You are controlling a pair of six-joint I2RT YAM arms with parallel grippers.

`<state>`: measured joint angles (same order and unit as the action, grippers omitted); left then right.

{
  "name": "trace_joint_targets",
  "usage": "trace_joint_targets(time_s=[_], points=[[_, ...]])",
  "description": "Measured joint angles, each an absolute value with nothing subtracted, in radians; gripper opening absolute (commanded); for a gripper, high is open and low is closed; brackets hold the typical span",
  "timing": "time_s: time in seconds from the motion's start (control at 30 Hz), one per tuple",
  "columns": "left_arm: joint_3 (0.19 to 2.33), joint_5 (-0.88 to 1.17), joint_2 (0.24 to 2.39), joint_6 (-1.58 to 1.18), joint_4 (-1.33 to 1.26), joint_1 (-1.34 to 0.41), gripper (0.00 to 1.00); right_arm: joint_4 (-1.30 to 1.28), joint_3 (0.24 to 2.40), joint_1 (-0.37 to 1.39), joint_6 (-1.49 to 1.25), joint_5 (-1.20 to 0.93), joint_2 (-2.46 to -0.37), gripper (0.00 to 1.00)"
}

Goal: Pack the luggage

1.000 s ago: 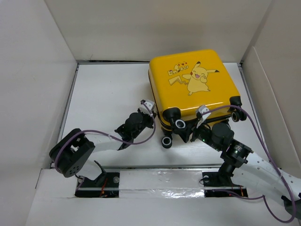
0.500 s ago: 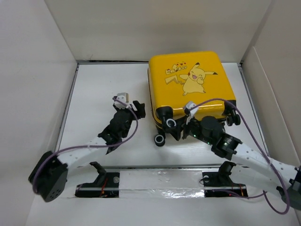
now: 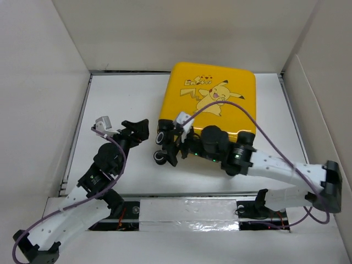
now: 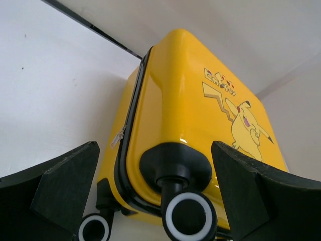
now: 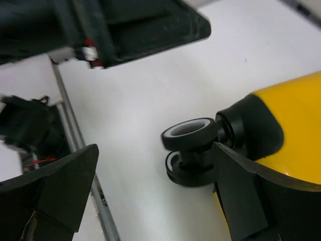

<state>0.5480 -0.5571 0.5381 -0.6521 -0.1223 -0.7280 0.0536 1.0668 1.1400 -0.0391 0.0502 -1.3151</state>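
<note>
Yellow hard-shell Pikachu suitcase (image 3: 212,99) lies closed on the white surface (image 3: 121,99); my left tool (image 4: 153,150) and right tool (image 5: 155,170) are spread, gripping nothing, so I judge packing essentially complete.

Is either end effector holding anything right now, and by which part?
Nothing is held. The left end effector and right end effector are both open; the right one brackets a wheel of the luggage without gripping it.

The yellow luggage (image 3: 209,93) is seen lying closed just beyond the right gripper (image 3: 171,147), whose tips seem set about a wheel (image 3: 160,158); the left gripper (image 3: 140,127) is seen apart, leftward.
</note>
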Motion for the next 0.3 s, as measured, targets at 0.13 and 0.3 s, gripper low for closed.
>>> trace_joint_targets(time_s=[0.13, 0.3], points=[[0.57, -0.529, 0.466, -0.67, -0.023, -0.727, 0.94, 0.005, 1.028, 1.146, -0.002, 0.151, -1.068, 1.0], [0.606, -0.477, 0.413, -0.665, 0.022, -0.727, 0.96, -0.041, 0.9, 0.93, 0.006, 0.327, -0.645, 1.0]])
